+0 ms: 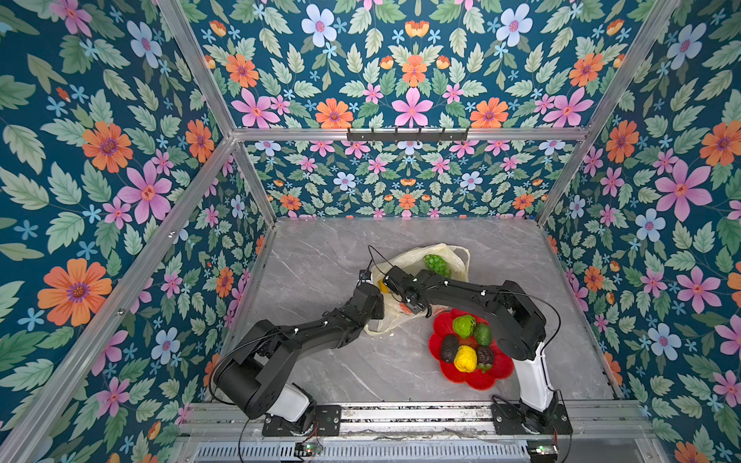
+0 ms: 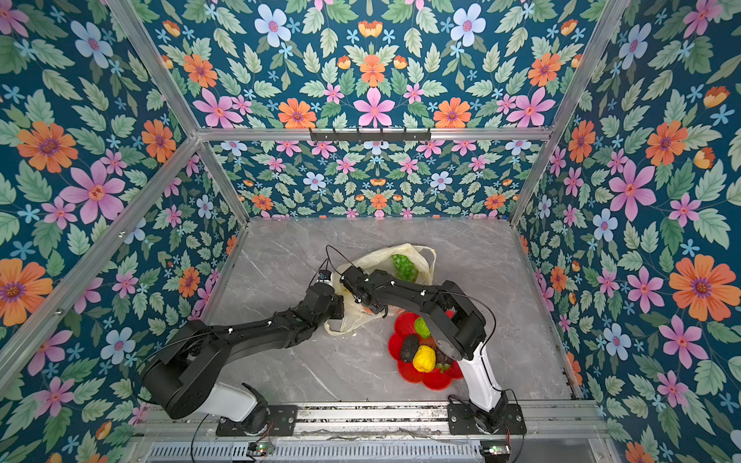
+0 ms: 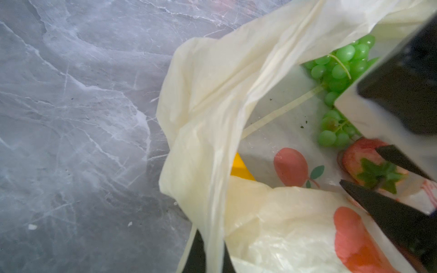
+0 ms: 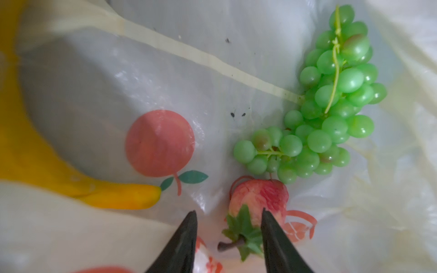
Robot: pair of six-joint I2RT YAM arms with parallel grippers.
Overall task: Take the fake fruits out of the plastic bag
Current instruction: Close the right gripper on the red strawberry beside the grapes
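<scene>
We've got the crumpled cream-yellow plastic bag [image 1: 409, 254] lying open on the grey desk [image 1: 320, 280], left hand [image 3: 209, 256] pinching its rim. Inside are a green grape bunch [image 4: 331, 106], a yellow banana [image 4: 123, 196] and a small red strawberry [image 4: 257, 193], ungripped between the half-parted jaws of our right hand [image 4: 228, 212].

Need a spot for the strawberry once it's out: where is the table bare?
Bare table left of the bag, behind it to the back wall, and in front between the left arm and the red dish. Crowded: the dish, full of fruit.

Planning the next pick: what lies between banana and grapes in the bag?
Right wrist view: between banana and grapes only bare bag with its printed peach.
</scene>
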